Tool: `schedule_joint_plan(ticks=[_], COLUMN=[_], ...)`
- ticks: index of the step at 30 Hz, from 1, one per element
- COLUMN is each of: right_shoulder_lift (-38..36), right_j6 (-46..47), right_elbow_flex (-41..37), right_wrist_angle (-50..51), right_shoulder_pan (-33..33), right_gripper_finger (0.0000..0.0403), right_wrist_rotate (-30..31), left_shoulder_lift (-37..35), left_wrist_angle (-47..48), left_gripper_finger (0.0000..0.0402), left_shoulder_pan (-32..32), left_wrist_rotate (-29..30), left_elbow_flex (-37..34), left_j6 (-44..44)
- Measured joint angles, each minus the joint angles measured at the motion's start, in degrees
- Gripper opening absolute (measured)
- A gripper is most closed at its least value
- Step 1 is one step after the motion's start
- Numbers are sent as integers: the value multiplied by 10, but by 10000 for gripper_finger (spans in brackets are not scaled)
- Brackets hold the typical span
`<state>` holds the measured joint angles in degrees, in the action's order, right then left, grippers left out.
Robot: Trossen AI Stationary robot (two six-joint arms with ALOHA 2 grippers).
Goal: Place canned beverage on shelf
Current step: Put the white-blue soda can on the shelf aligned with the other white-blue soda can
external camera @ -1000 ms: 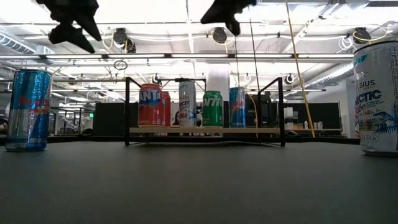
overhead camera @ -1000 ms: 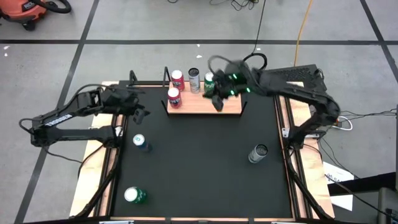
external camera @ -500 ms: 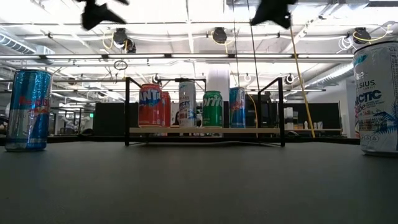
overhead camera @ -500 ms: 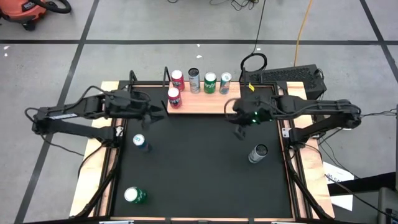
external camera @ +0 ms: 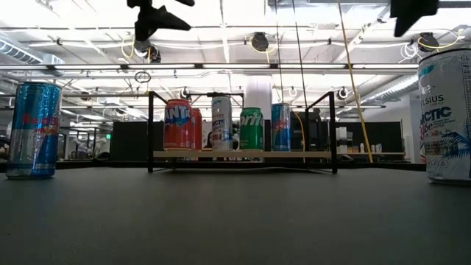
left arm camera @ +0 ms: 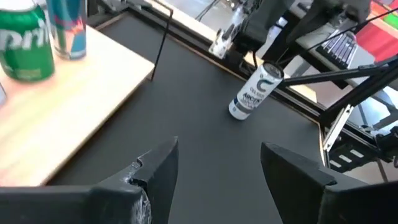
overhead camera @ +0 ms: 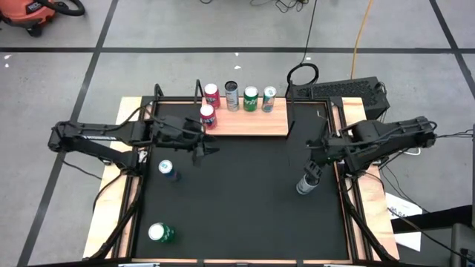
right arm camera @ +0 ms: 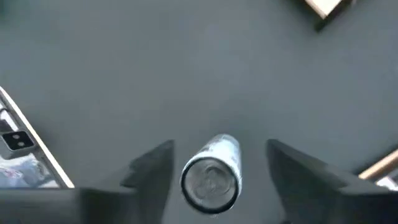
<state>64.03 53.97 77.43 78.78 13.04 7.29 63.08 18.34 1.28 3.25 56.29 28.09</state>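
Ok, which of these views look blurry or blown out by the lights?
Low view: bright ceiling lights wash out the top, and both grippers show as dark silhouettes. Right wrist view: soft throughout, the white can smeared. Left wrist view and high view: fairly sharp.

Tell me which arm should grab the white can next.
Right. The right gripper hangs open directly over the white can, which stands between its fingers' line. The left gripper sits by the shelf, far across the table.

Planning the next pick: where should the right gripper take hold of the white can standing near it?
Grip the white can around its upright round wall, coming down from above. The open right gripper hangs over its top, one finger either side, bare table all round.
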Motion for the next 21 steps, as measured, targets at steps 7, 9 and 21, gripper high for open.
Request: schedule_joint_plan(ticks=[7,9,21], right_shoulder_lift=[3,3,36], right_j6=[139,191,353], right_elbow_flex=[-50,-72,-141], right_wrist_angle=[-7,-24,-54], right_shoulder_pan=[59,77,155], right_gripper_finger=[347,356,354], right_wrist_rotate=[3,8,20], left_shoulder_lift=[27,32,39], left_wrist_angle=[2,3,19], left_gripper_finger=[228,228,228], left_shoulder_pan=[-30,-39,-58], left_wrist_rotate=[2,14,58], left_elbow_flex=[0,0,0], left_j6=[16,23,46])
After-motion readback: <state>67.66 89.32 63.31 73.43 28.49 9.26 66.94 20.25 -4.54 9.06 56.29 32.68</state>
